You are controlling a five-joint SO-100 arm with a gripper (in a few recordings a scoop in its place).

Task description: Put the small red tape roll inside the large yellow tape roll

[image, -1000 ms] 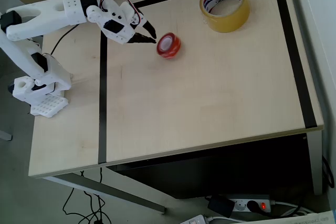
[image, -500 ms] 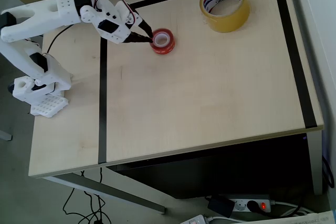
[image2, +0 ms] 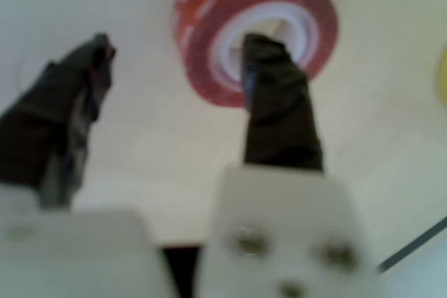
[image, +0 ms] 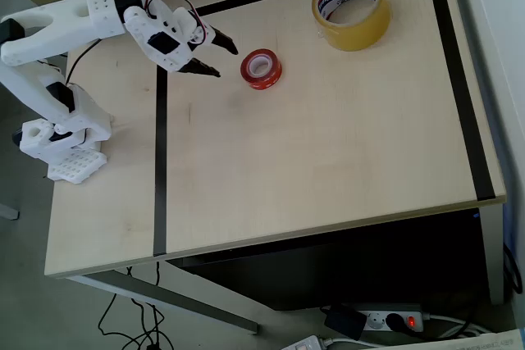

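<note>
Overhead view: the white arm point(image: 74, 18) reaches in from the upper left of the light wooden table point(image: 328, 161), its base point(image: 61, 141) sitting near the table's left edge. The gripper point(image: 221, 57) has its two dark fingers spread wide, holding nothing, and points toward the small red tape roll point(image: 261, 69). The roll lies flat on the table just to the right of the fingertips, apart from them, its white core facing up. The large yellow tape roll point(image: 351, 8) lies flat near the far edge, well apart from the red roll, up and to its right. Black tape lines point(image: 160, 161) run across the tabletop; a power strip point(image: 390, 319) lies on the floor below.

Wrist view: the gripper point(image2: 174, 47) shows both dark fingers point(image2: 66, 109) parted, the small red tape roll point(image2: 209, 47) beyond them. The right finger overlaps the roll's white core in the picture; the blur makes contact uncertain, though it appears to stand in front of it.
</note>
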